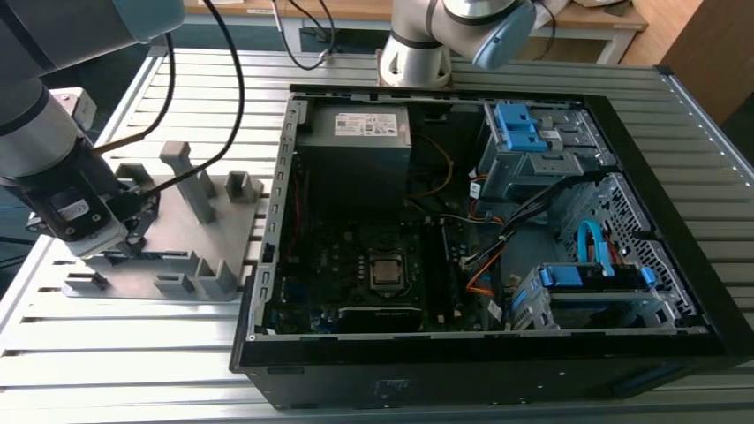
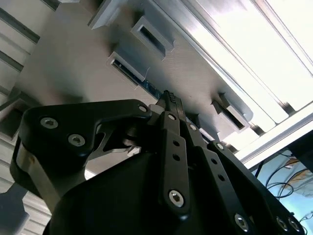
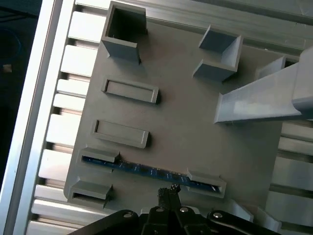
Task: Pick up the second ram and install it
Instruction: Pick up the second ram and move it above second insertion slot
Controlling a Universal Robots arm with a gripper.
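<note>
Aluminium slats make up the table. It carries an open black PC case, with a grey fixture just beside the case on the exterior view's left. A grey-and-black arm reaches down over the fixture's outer end. Its hand hangs low over the fixture plate, fingers pinched narrow, tips together. The ram, a thin dark-blue strip, sits in a fixture slot between two end brackets, just beside the fingertips. Can't tell whether they touch it.
</note>
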